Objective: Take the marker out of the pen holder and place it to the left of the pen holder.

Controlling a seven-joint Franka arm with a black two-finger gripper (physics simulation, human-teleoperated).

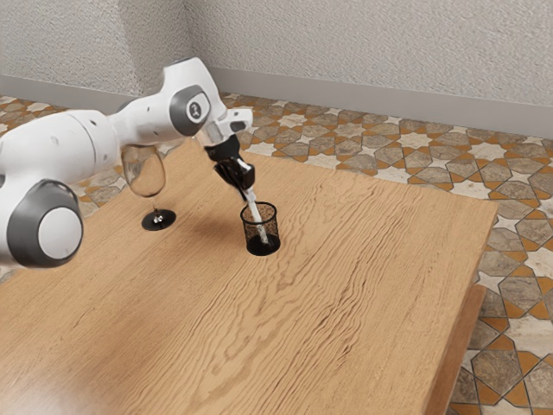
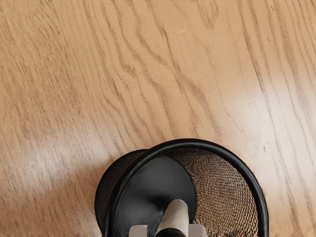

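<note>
Marker [image 1: 256, 212] in mesh pen holder [image 1: 263, 249]
Its upper part is seen between the fingers [image 1: 247, 179], whether clamped cannot be told; pale shaft, tilted.

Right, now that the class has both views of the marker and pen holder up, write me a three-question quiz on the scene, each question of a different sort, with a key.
1. Multiple choice. Where is the lower end of the marker?
a) on the floor
b) inside the pen holder
c) on the table beside the pen holder
2. True or false. The stemmed glass stands to the exterior view's left of the pen holder.
3. Fill the gap. The gripper is at the marker's ____ end.

Key: 1 b; 2 true; 3 upper.
</note>
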